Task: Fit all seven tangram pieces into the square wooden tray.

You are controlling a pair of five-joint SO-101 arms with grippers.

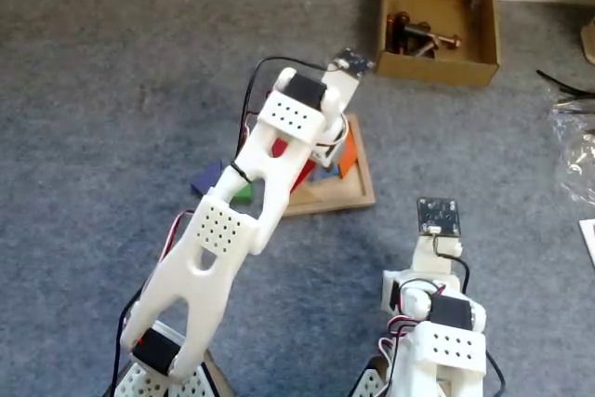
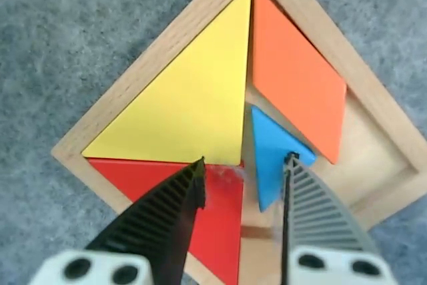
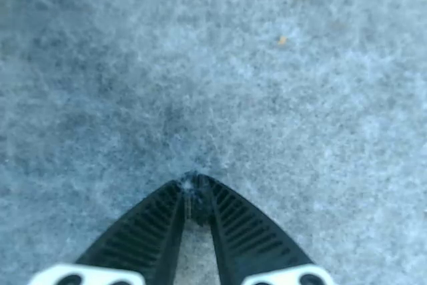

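The square wooden tray (image 2: 150, 68) lay near the middle of the grey carpeted surface (image 1: 112, 90), directly beneath the left tool (image 2: 245, 160). Inside it, a large yellow triangle (image 2: 193, 98) filled one corner. An orange parallelogram (image 2: 297, 78) lay along the neighbouring rim, a red triangle (image 2: 223, 218) lay against the yellow one's lower edge, and a small blue triangle (image 2: 270, 158) sat loose between them. Bare tray floor (image 2: 367, 145) stayed open beside the orange and blue pieces.

The left tool hung partly open with nothing in it, one fingertip over the red triangle and the other at the blue triangle's edge.

On the surface outside the tray, at its 9 o'clock in the high view, lay a dark blue piece (image 1: 206, 178) and a green piece (image 1: 244, 193), the green partly under the arm. A cardboard box (image 1: 437, 67) at the tray's 1 o'clock held coppery items (image 1: 414, 36).

At 5 o'clock, the right tool (image 3: 193, 181) sat over bare carpet, tips together and gripping nothing.
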